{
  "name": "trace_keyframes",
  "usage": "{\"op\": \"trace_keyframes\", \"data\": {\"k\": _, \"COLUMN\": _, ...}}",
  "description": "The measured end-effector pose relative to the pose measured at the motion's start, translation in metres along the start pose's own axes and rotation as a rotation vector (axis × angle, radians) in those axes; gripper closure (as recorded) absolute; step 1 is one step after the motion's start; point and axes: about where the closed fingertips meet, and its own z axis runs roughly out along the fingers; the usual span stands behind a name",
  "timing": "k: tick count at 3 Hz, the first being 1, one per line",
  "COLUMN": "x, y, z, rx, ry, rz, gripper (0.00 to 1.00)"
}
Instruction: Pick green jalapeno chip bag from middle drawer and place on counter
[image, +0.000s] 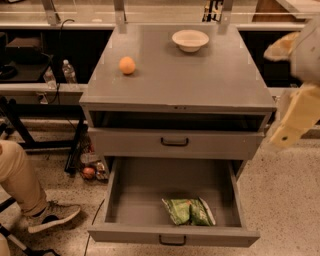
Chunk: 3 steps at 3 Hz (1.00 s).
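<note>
Matte gray counter above middle drawer holding crinkly green jalapeno chip bag; tool rightward, state unclear.

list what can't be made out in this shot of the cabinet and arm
- Claw: at the right edge beside the counter, away from the green jalapeno chip bag; the frame edge cuts off the arm.
- Bag's print: too small to read.
- Dark slot under the counter: inside lost in shadow.
- Closed drawer: contents hidden by its front.
- Person: only a leg shows, cut by the left edge.
</note>
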Motion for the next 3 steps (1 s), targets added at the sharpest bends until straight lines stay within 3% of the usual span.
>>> {"op": "trace_keyframes", "data": {"k": 1, "x": 0.027, "y": 0.014, "z": 0.052, "rx": -0.125, "ry": -0.055, "rz": 0.04, "gripper": 0.0}}
{"op": "trace_keyframes", "data": {"k": 2, "x": 0.059, "y": 0.038, "z": 0.114, "rx": -0.235, "ry": -0.094, "rz": 0.117, "gripper": 0.0}}
{"op": "trace_keyframes", "data": {"k": 3, "x": 0.083, "y": 0.059, "z": 0.153, "rx": -0.272, "ry": -0.078, "rz": 0.182, "gripper": 0.0}}
